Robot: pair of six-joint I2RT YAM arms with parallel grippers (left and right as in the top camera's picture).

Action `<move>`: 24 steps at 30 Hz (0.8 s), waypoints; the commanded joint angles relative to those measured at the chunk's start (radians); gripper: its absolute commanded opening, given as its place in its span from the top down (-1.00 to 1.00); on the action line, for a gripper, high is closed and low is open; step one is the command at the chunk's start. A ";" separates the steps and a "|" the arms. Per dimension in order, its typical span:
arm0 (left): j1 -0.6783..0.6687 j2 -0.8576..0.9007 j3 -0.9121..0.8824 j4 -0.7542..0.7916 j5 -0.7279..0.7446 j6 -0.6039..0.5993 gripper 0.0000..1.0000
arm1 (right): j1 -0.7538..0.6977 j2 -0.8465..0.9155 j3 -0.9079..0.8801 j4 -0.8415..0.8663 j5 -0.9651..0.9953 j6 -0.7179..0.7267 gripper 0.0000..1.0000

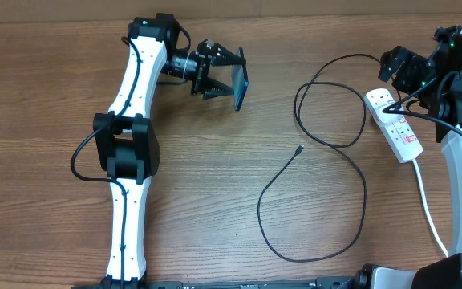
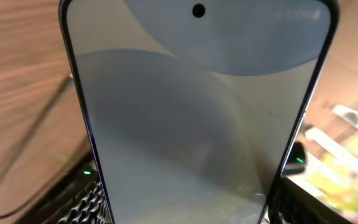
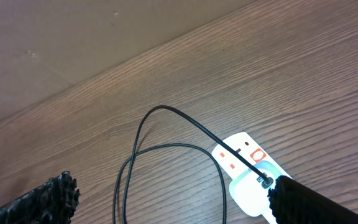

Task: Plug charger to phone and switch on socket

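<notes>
Your left jaws are clamping the phone [image 1: 239, 79] on edge; your right jaws are hanging wide apart by the socket [image 1: 397, 127]. Be holding the phone steady: the charger [image 1: 365, 197] connector [image 1: 299, 149] is lying loose on the worktop [image 1: 207, 209] between them.

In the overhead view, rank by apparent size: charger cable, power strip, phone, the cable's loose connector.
1. Charger cable, sprawling widest.
2. Power strip.
3. Phone: lifted and tilted nearly edge-on, so its place below the strip is unsure.
4. Loose connector, tiny.
</notes>
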 commanded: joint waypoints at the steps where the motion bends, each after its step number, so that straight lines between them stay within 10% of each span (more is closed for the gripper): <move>1: -0.001 0.010 0.037 -0.003 0.169 0.000 -0.33 | -0.002 -0.002 0.026 0.004 0.010 0.008 -1.00; 24: 0.034 0.010 0.037 0.002 0.206 -0.165 -0.40 | -0.002 -0.002 0.026 0.004 -0.020 0.023 -1.00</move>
